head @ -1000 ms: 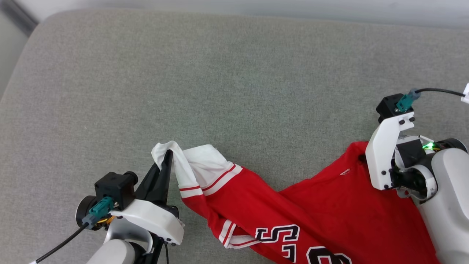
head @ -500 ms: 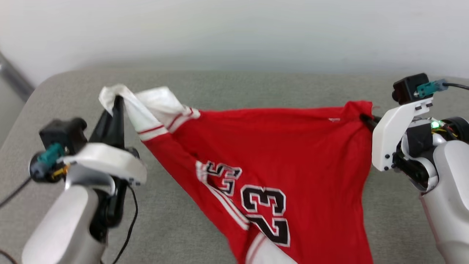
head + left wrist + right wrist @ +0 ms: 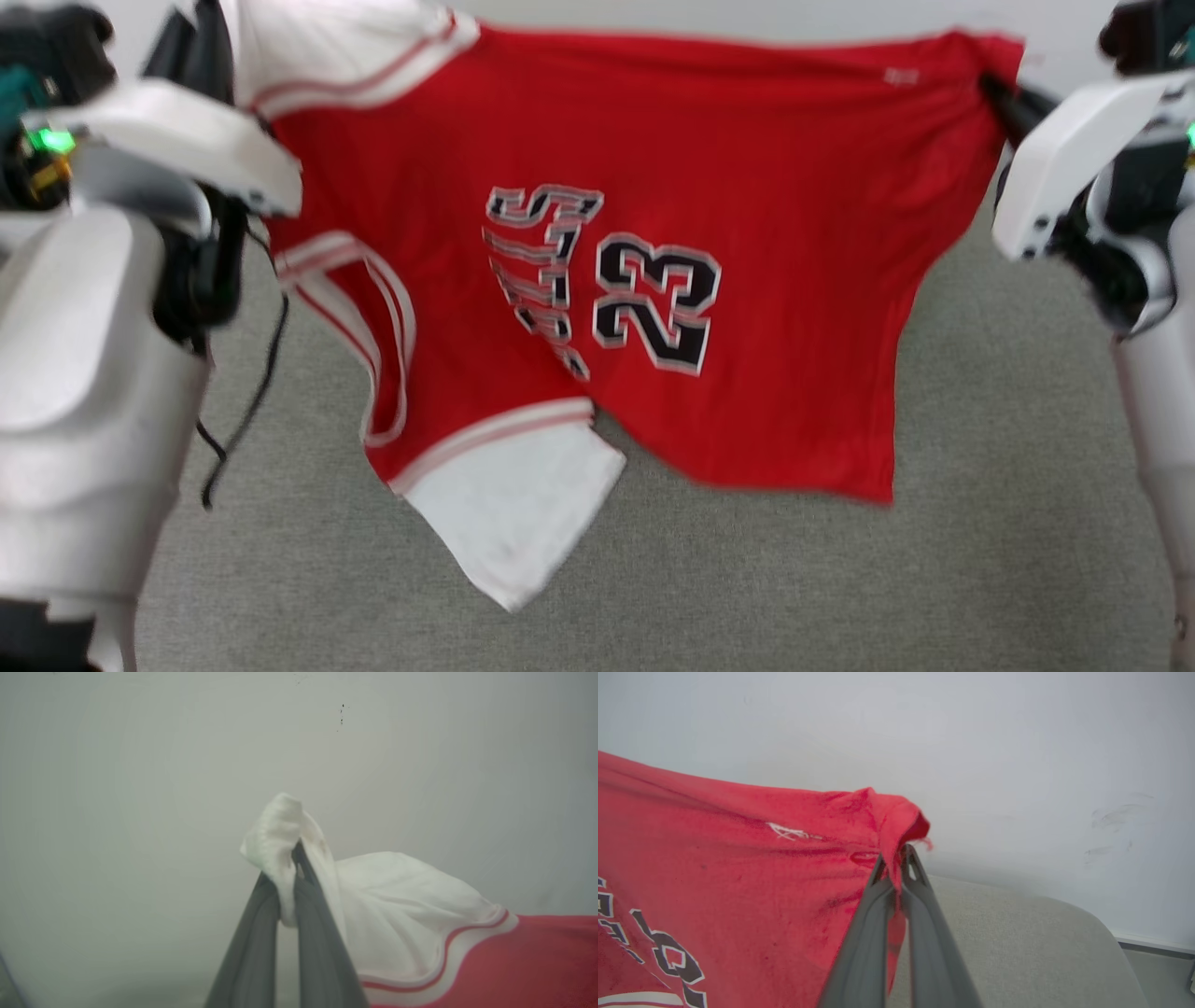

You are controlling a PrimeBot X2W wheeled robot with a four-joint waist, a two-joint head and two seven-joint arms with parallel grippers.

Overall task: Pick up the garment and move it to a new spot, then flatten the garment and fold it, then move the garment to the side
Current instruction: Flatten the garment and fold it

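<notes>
"While the soft red basketball T-shirt (image 3: 794, 280) hangs spread across the upper half of the head view, what has hold of it?"

"Both arms do. At the upper left of the frame, the left gripper (image 3: 295, 870) has its two long dark fingers pressed together on a bunched fold of the white sleeve (image 3: 411, 896). In the left wrist view the cloth puffs over the tips. At the upper right, the right gripper (image 3: 897, 861) is pinched tight on a crumpled red corner."

"And the cloth between them?"

"Its top edge is drawn nearly straight from grip to grip, with thin creases along it. Below that the fabric sags in loose folds over the grey woven cushion (image 3: 747, 579). Whether the lowest tip touches the cushion cannot be told. The black, white-outlined '23' (image 3: 658, 303) sits at the centre, with blurred lettering running down its left side. A second white sleeve (image 3: 513, 504), banded with red stripes, droops to a point at lower centre."

"Anything behind?"

"A smooth pale wall (image 3: 1017, 742), and a thin black cable (image 3: 247, 411) looping down beside the left arm's pale shell."
</notes>
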